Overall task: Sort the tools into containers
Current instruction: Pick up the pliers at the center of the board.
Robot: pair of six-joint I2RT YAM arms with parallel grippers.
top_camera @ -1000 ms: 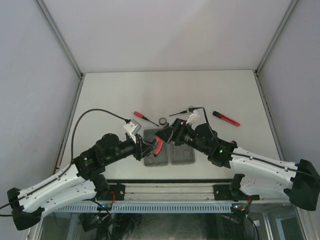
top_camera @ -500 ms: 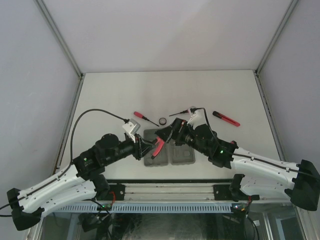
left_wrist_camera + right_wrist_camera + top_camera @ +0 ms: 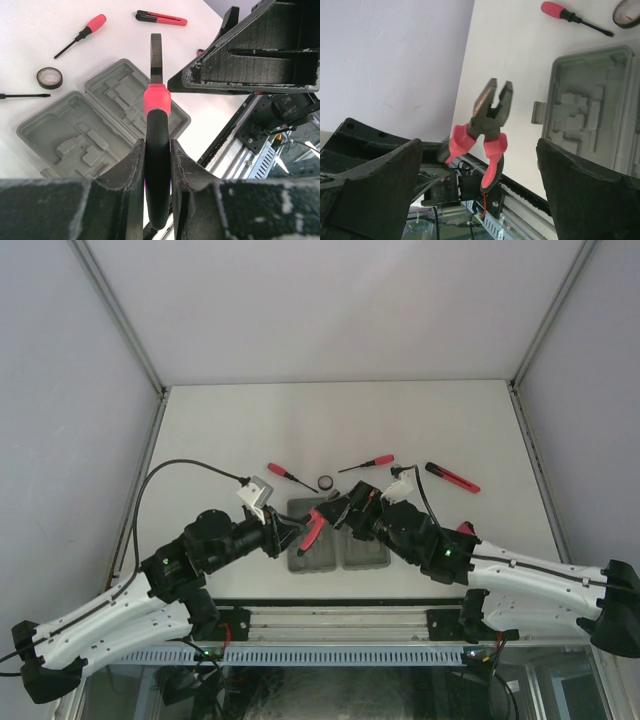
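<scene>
Walls of a pale lilac-grey close in the white table (image 3: 250, 420) on three sides, with bare metal posts running up the corners and a metal rail along the near edge where the two arms are bolted. The table top is matt and plain, and everything on it sits in the near half. The grey case (image 3: 366, 554) lies open and flat just in front of the arms, its two halves side by side and the moulded recesses facing up. Over the case, the left gripper (image 3: 157, 155) is clamped on the handles of the red-handled pliers (image 3: 487, 127). It holds them clear of the table with the dark head pointing away from it and the nose a little parted. The right gripper (image 3: 335, 512) is right beside them, its fingers (image 3: 375, 175) spread wide. The pliers sit in the gap between and touch neither finger, as far as I can see. Beyond the case, on the bare table, lies a black ring (image 3: 327, 483). A red-handled screwdriver (image 3: 283, 474) is to its left and a second screwdriver (image 3: 368, 464) to its right, each apart from the ring. Further right, the slim red-and-black stick tool (image 3: 452, 477) lies on a slant, well apart from the case.
</scene>
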